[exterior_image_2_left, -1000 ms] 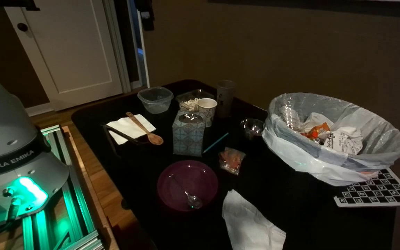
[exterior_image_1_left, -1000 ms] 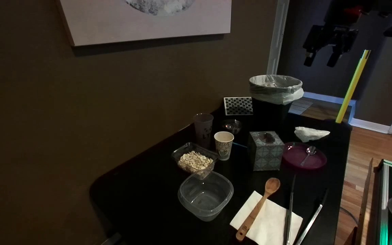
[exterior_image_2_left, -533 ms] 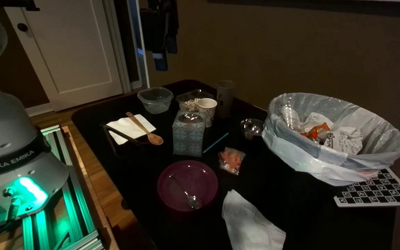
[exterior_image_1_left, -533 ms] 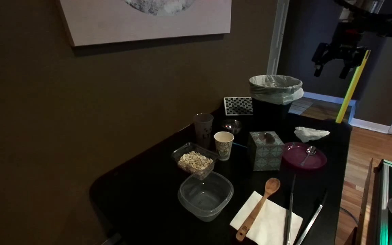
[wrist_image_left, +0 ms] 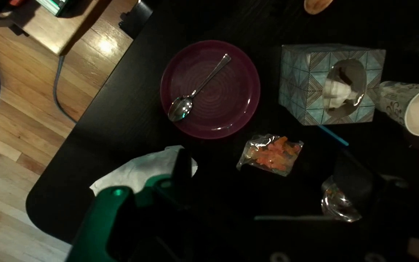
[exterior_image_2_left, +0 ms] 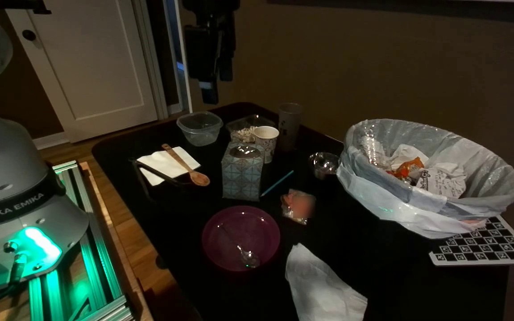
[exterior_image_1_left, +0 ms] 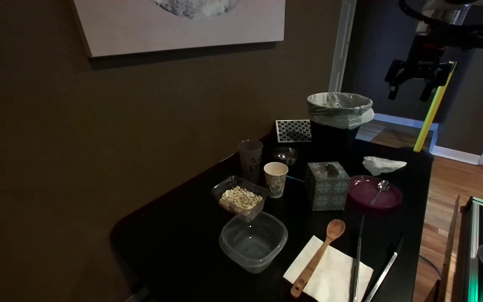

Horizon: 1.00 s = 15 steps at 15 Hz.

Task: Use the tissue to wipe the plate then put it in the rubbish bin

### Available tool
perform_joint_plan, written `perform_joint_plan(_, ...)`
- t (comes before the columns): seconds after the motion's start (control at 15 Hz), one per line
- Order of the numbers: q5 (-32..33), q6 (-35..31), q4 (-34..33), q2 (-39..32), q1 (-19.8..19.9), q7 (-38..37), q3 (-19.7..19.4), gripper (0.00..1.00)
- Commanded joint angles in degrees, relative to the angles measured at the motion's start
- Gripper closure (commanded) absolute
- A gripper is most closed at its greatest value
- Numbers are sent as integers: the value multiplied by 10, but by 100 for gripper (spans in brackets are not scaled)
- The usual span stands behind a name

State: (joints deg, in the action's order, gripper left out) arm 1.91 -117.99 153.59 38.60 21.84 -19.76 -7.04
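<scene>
Your tool (exterior_image_1_left: 409, 93) hangs above the worktop (exterior_image_1_left: 183, 243), spread super wide and empty. The tissue (exterior_image_2_left: 321, 285) is lying near the plate (exterior_image_2_left: 257, 227), and btw your arm base (exterior_image_2_left: 20, 213) reads "FRANKA EMIKA".

The light is dim, with glare on the floor (wrist_image_left: 106, 45).

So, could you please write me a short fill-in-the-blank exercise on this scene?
A metal ____ lies on the plate. Of the plate and the bin, the tissue lies nearer the ____. The bin's liner is made of ____. The empty gripper is not shut but ____.

Missing words: spoon; plate; plastic; open.
</scene>
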Motion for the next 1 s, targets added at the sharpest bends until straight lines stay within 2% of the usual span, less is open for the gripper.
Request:
perform_joint_plan(0.0,54,-58,12,-29,-2,17,16,0)
perform_joint_plan(0.13,94,-107,24,-46,-4,48,16,0)
perform_joint_plan(0.4,118,-221,44,-103,-7,123,-15,0)
perform_joint_plan(0.73,95,-340,43,-203,-3,212,-77,0)
perform_joint_plan(0.93,76,-380,35,-267,-5,254,-115,0)
